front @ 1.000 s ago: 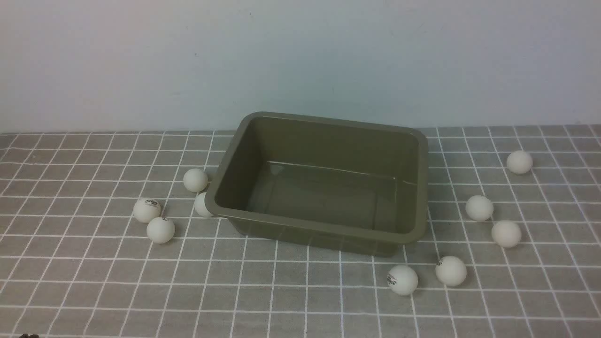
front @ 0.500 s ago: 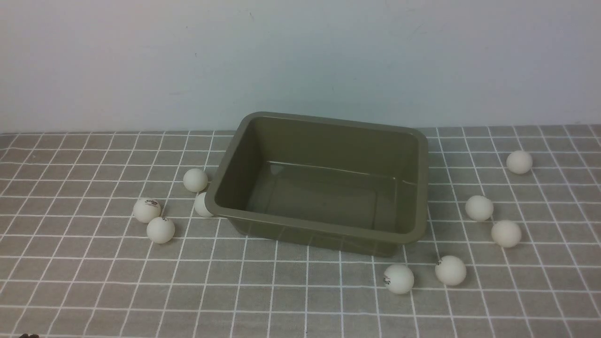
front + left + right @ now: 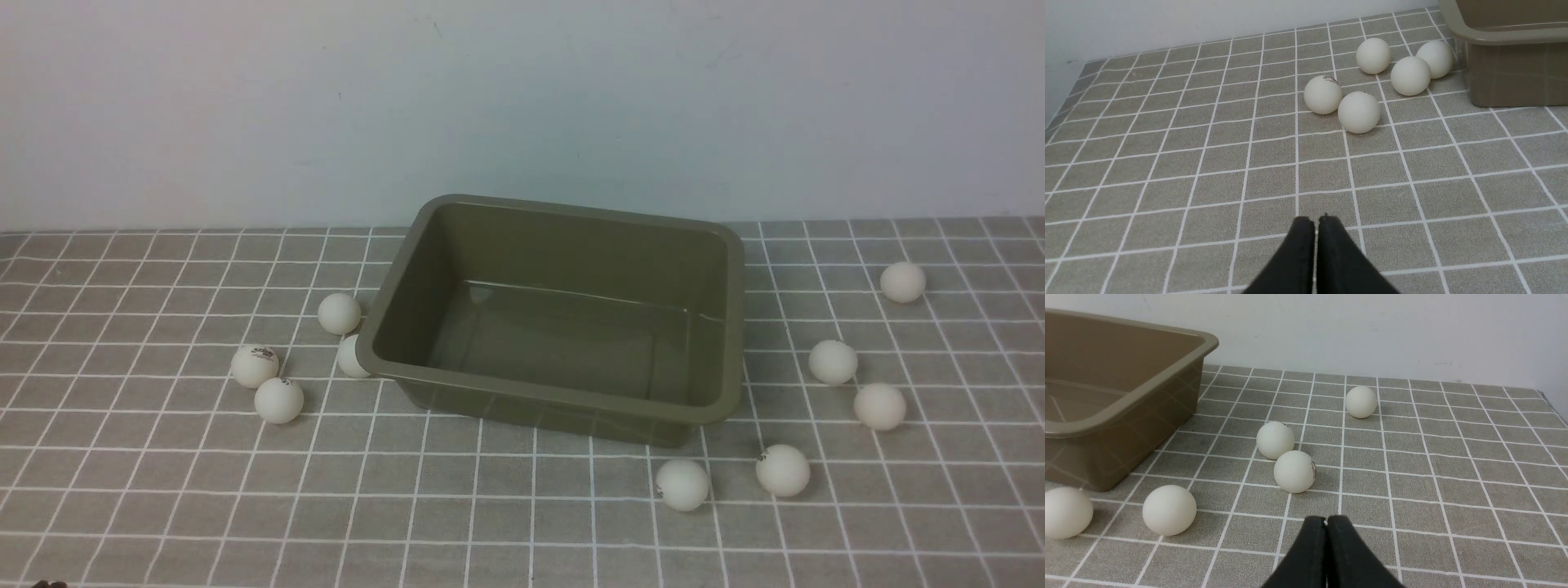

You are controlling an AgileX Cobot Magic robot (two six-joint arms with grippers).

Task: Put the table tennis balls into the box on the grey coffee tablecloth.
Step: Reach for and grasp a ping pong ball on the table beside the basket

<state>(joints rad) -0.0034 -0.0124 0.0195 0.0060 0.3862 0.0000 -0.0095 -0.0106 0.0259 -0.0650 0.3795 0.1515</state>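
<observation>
Scattered on both sides of the olive-green box (image 3: 555,400), the table tennis balls (image 3: 682,485) are seen resting on the grey coffee tablecloth (image 3: 457,506), outside the tub. The left gripper (image 3: 1318,222) and the right gripper (image 3: 1326,522) are both kept fully closed, with nothing gripped or touched by either.

White table tennis balls (image 3: 783,470) around the olive-green box (image 3: 551,398) on grey gridded tablecloth (image 3: 457,498)
</observation>
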